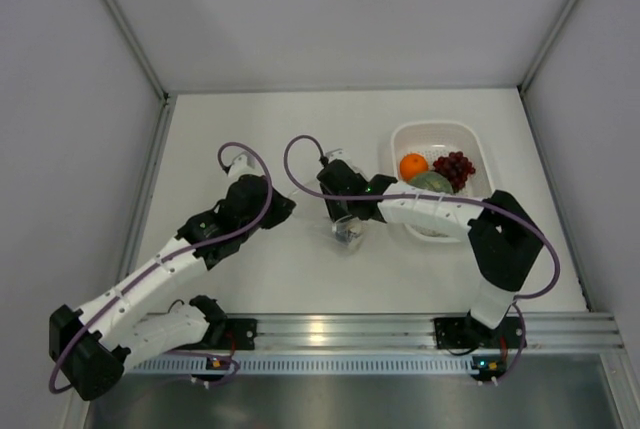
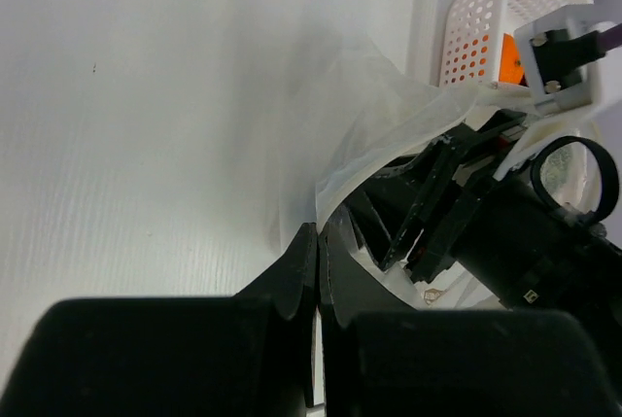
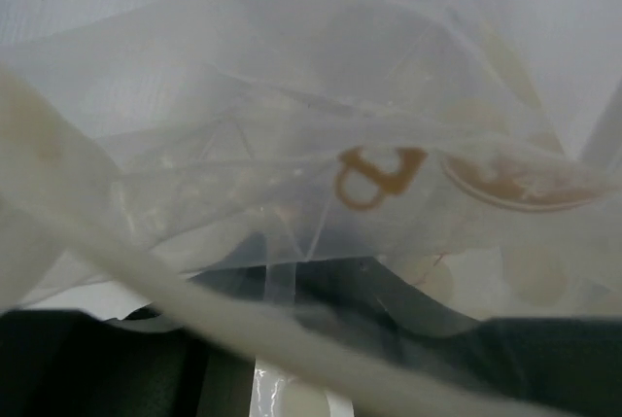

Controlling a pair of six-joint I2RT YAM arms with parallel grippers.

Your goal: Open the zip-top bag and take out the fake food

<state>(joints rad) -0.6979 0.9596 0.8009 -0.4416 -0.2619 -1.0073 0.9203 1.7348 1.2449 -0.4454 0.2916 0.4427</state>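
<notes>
The clear zip-top bag (image 1: 349, 233) hangs crumpled between my two grippers near the table's middle. My left gripper (image 1: 288, 207) is shut, and in the left wrist view its fingertips (image 2: 309, 242) pinch the bag's thin edge (image 2: 374, 116). My right gripper (image 1: 345, 217) is wrapped in the bag and is partly open. In the right wrist view the bag (image 3: 292, 125) covers the whole view, with the zip strip (image 3: 146, 291) across the front. An orange (image 1: 413, 166), dark red grapes (image 1: 456, 166) and a green melon ball (image 1: 431, 183) lie in the basket. The lemon and the small dark fruit are out of view.
The white perforated basket (image 1: 402, 139) stands at the right, just behind my right arm; it also shows in the left wrist view (image 2: 476, 38). White walls close the table at the left, back and right. A metal rail runs along the near edge.
</notes>
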